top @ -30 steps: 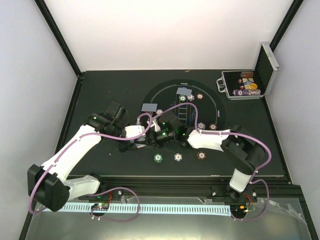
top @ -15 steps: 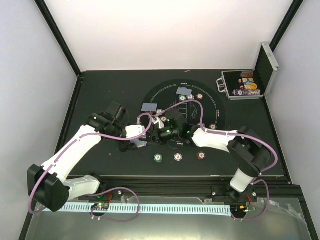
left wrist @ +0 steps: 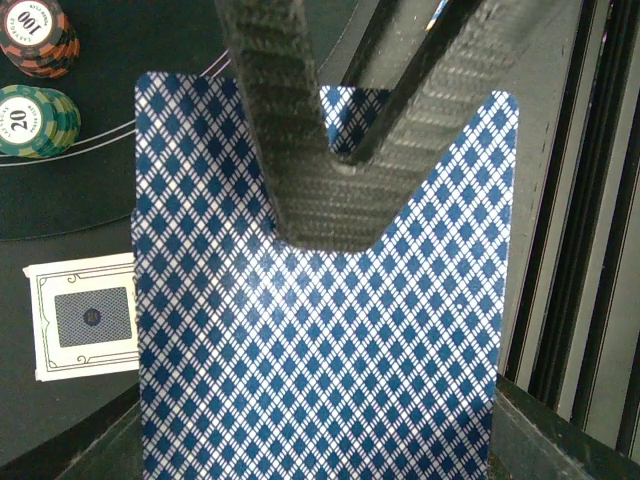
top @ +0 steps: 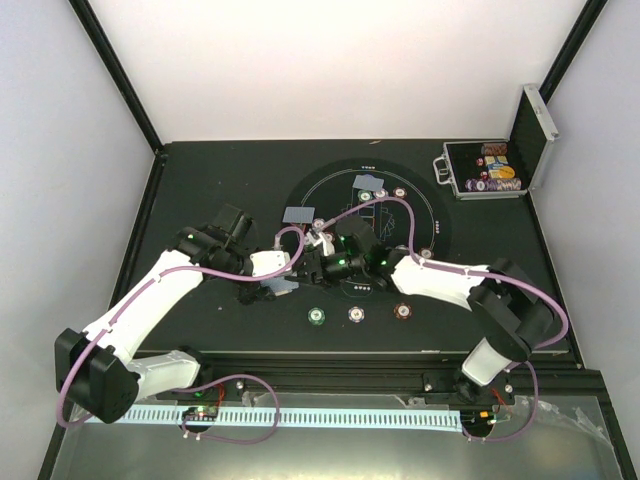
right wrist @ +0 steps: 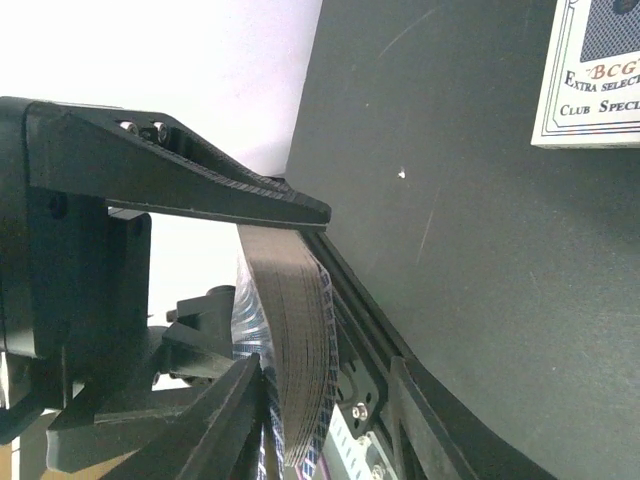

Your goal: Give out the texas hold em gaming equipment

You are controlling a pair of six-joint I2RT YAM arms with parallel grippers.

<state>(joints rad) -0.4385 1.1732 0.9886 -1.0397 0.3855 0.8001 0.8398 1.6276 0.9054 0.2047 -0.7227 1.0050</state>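
The left gripper (top: 276,287) clamps the deck of playing cards (left wrist: 320,340) by its long edges, over the matte black table (top: 220,180). Its blue diamond-lattice back fills the left wrist view. The right gripper (right wrist: 290,290) has woven-carbon fingers (left wrist: 300,150) straddling the stack. Only the right wrist view shows the stack's brownish layered edge. I can't tell whether those fingers pinch.

Blue-white diamond-lattice cards (left wrist: 320,340)
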